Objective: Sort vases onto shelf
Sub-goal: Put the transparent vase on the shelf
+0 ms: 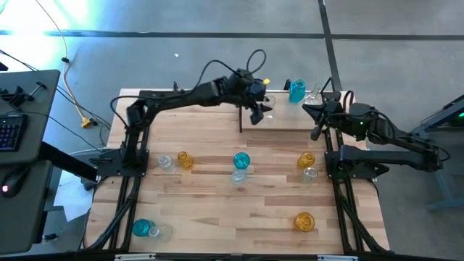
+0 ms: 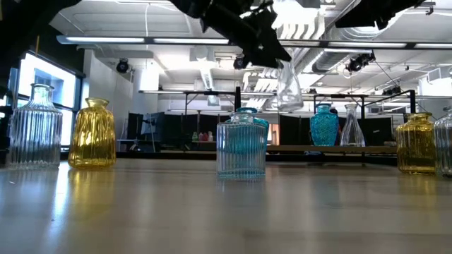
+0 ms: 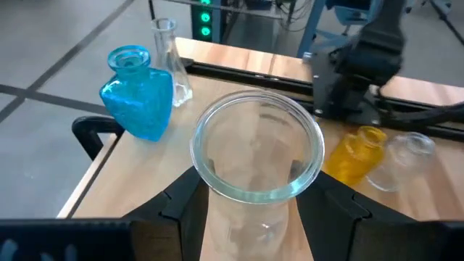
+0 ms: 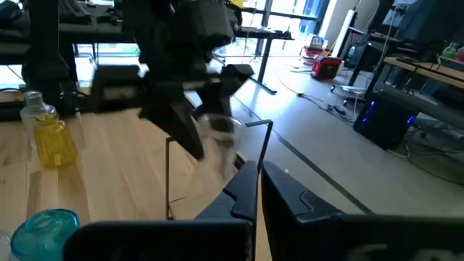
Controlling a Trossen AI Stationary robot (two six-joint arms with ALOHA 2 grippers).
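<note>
A clear vase (image 3: pixel 257 163) sits between the fingers of the left hand (image 1: pixel 261 109), gripped at its sides with its wide round mouth facing the wrist camera. From table height it hangs in the air above the shelf (image 1: pixel 290 119), tilted, with nothing under it. The shelf lies at the far edge of the tabletop (image 1: pixel 239 210), between the two arms, its black upright post (image 1: pixel 240 116) standing at its left end. On it, toward the right end, stand a teal-blue vase (image 1: pixel 296 90) and, just beside it, a slim clear vase (image 3: pixel 168 61) with a flared base.

The right hand (image 1: pixel 317 110) waits at the right end of the shelf with its fingers closed together and nothing between them.

On the tabletop nearer the front, a ribbed clear vase (image 1: pixel 165 162) and an amber vase (image 1: pixel 184 160) stand side by side on the left. In the middle a teal vase (image 1: pixel 241 161) stands touching or nearly touching a clear one (image 1: pixel 239 176). On the right an amber vase (image 1: pixel 306 159) stands close to a clear one (image 1: pixel 310 174). At the front, a teal vase (image 1: pixel 142 228) with a clear one (image 1: pixel 159 232) beside it stands at the left corner, and a lone amber vase (image 1: pixel 304 221) stands toward the right.
</note>
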